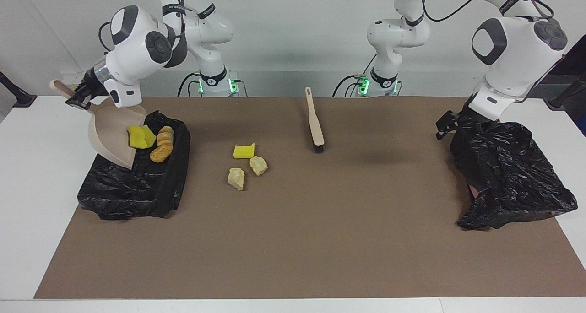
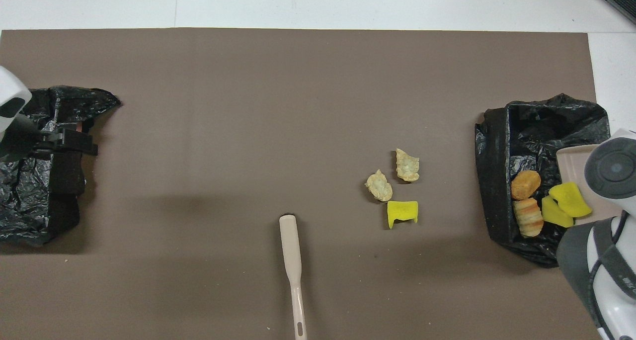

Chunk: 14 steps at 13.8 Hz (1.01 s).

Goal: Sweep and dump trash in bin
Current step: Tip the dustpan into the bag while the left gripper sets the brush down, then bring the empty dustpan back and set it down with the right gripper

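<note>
My right gripper [image 1: 77,98] is shut on the handle of the beige dustpan [image 1: 110,130], which is tilted steeply over the black-lined bin [image 1: 128,189]. Two yellow sponge pieces [image 1: 139,137] sit at the pan's lip, over the bin. Two orange-brown chunks [image 1: 161,144] lie inside the bin. On the mat rest a yellow sponge piece [image 1: 244,151] and two beige lumps [image 1: 258,165], between the bin and the brush [image 1: 315,121]. My left gripper [image 1: 446,124] hangs open and empty over the edge of a second black bag [image 1: 508,175].
The brush [image 2: 290,250] lies bristles-down on the brown mat [image 2: 248,106], its handle pointing toward the robots. The second black bag [image 2: 30,196] sits at the left arm's end of the table. White table borders the mat.
</note>
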Available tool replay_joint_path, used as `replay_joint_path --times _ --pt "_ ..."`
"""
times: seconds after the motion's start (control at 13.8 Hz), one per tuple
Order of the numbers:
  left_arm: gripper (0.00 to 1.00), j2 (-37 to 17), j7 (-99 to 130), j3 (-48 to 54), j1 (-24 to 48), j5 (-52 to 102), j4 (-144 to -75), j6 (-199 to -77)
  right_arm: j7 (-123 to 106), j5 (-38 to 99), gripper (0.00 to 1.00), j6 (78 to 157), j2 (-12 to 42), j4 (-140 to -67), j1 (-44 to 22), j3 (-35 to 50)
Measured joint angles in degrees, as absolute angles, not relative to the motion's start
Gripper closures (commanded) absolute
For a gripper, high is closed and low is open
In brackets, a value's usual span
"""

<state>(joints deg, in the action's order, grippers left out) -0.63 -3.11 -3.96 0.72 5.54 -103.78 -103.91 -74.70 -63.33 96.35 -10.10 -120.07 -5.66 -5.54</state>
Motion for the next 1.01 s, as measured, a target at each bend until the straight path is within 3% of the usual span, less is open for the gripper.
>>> replay_joint_path --times 0.22,0.43,0.72,1.01 --pt "0.0 -1.13 -3.36 -3.77 -0.99 4.44 -100.21 -100.34 -74.53 -63.33 1.0 89.15 -11.39 -118.27 -5.75 -0.89" --pt "0.0 -1.36 0.75 -2.12 -0.19 3.82 -95.68 -94.89 -74.56 -63.29 1.0 86.88 -12.13 -116.62 -5.84 0.66" --pt "0.0 0.18 1.65 -1.54 1.17 2.64 -95.94 -92.63 -77.03 -58.88 1.0 81.65 -12.63 -109.7 -5.77 0.52" --pt "0.0 3.34 1.44 -1.41 1.47 2.45 -97.95 -91.99 -64.21 -44.34 1.0 76.43 -13.41 -105.78 -5.86 4.01"
